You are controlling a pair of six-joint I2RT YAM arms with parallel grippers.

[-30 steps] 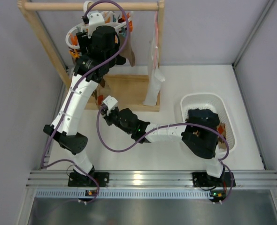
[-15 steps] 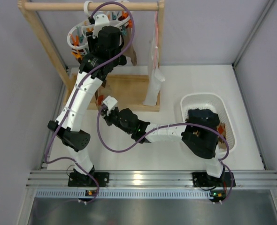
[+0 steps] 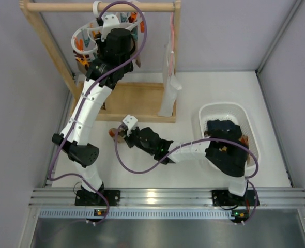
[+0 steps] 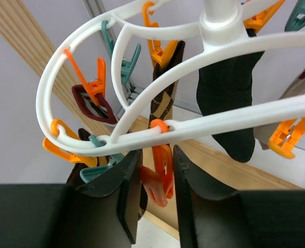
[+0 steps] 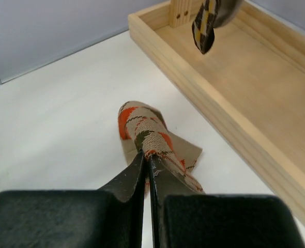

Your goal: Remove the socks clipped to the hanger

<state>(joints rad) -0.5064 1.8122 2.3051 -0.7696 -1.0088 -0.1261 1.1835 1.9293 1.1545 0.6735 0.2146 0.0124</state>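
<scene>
The white ring hanger point(image 3: 82, 40) hangs by its hook from the wooden rail, with orange and teal clips around it. In the left wrist view, a black sock point(image 4: 230, 98) and a diamond-checked sock point(image 4: 165, 101) dangle from the hanger point(image 4: 142, 135). My left gripper point(image 4: 155, 194) is partly open around an orange clip point(image 4: 162, 170) just under the rim. Lower down, my right gripper point(image 5: 148, 161) is shut on a tan-and-orange checked sock point(image 5: 145, 129), which hangs above the white table beside the wooden base. From above, that gripper point(image 3: 120, 132) sits left of centre.
A wooden rail frame point(image 3: 101, 7) stands at the back on a wooden tray base point(image 3: 137, 101). A white cloth with a pink strap point(image 3: 170, 85) hangs from the rail's right end. A white basket point(image 3: 224, 108) at the right holds dark socks point(image 3: 222, 126).
My left gripper has partly closed around the orange clip at the hanger. The right gripper has moved toward the near side with the checked sock, which now hangs free of the hanger.
</scene>
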